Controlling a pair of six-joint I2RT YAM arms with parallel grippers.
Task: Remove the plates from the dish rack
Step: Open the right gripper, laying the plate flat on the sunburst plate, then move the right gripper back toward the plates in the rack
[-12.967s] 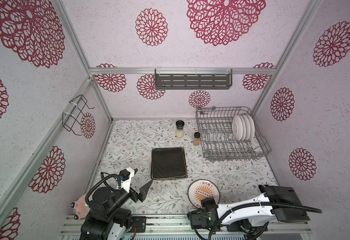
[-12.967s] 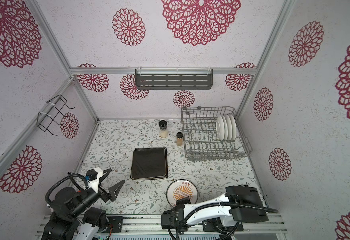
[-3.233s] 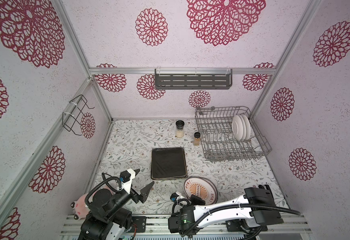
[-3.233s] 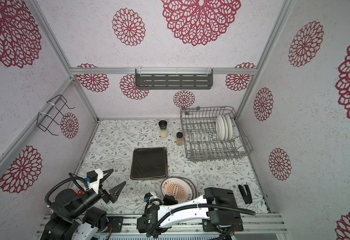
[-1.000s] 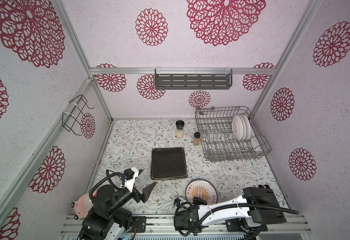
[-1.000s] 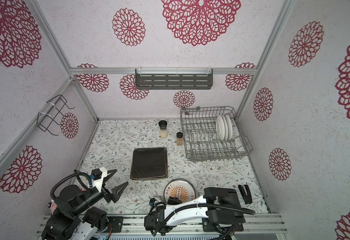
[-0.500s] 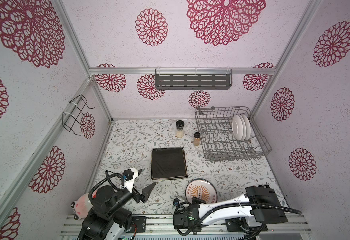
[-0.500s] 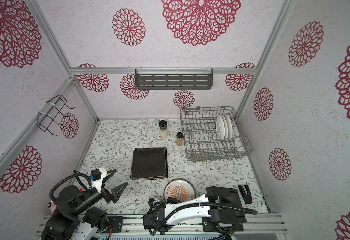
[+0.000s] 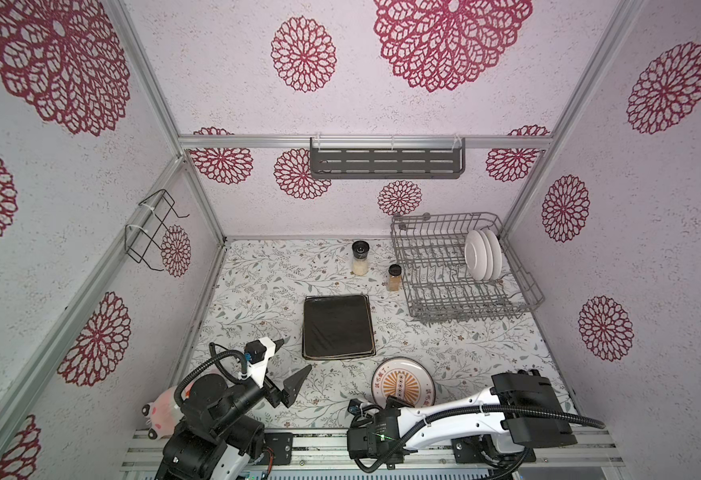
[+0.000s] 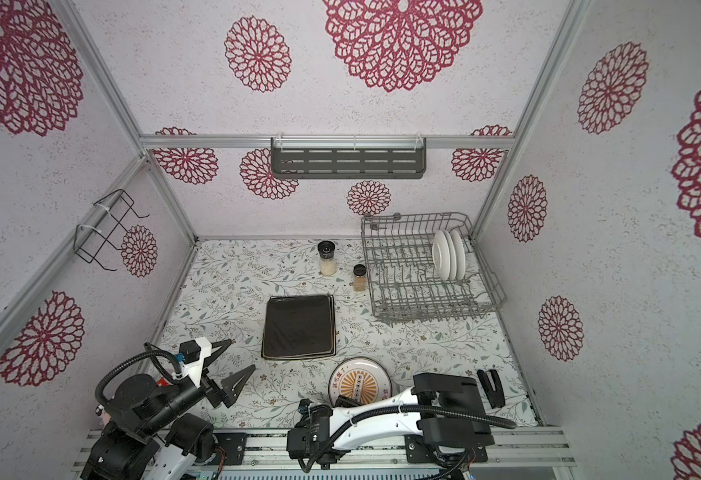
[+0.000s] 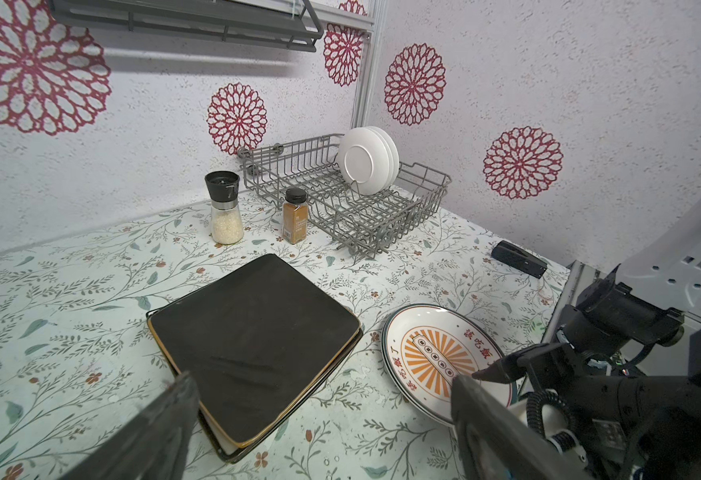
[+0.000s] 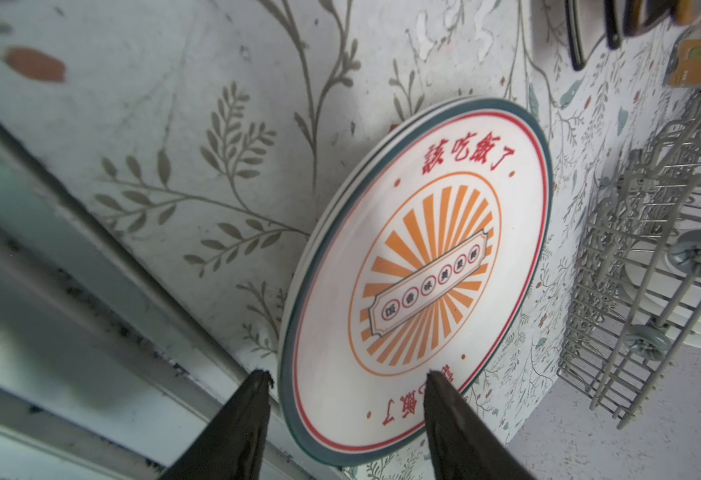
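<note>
The grey wire dish rack (image 9: 431,270) (image 10: 402,274) stands at the back right, with three white round plates (image 9: 483,254) (image 11: 365,162) upright in its far end. A stack of black square plates (image 9: 337,326) (image 11: 257,332) lies mid-table. An orange sunburst plate (image 9: 402,382) (image 12: 423,266) lies flat on another round plate near the front edge. My right gripper (image 12: 348,376) (image 9: 394,404) is open, its fingers astride that plate's near rim. My left gripper (image 9: 290,360) (image 11: 323,415) hovers wide open and empty at the front left.
Two spice jars (image 9: 360,257) (image 9: 394,277) stand left of the rack. A small black object (image 10: 490,384) lies at the front right. A pink toy (image 9: 161,411) sits by the left arm's base. A slotted shelf (image 9: 386,164) hangs on the back wall.
The right gripper's jaws have widened slightly around the sunburst plate's rim, and the plate lies where it was. The left arm has hardly moved.
</note>
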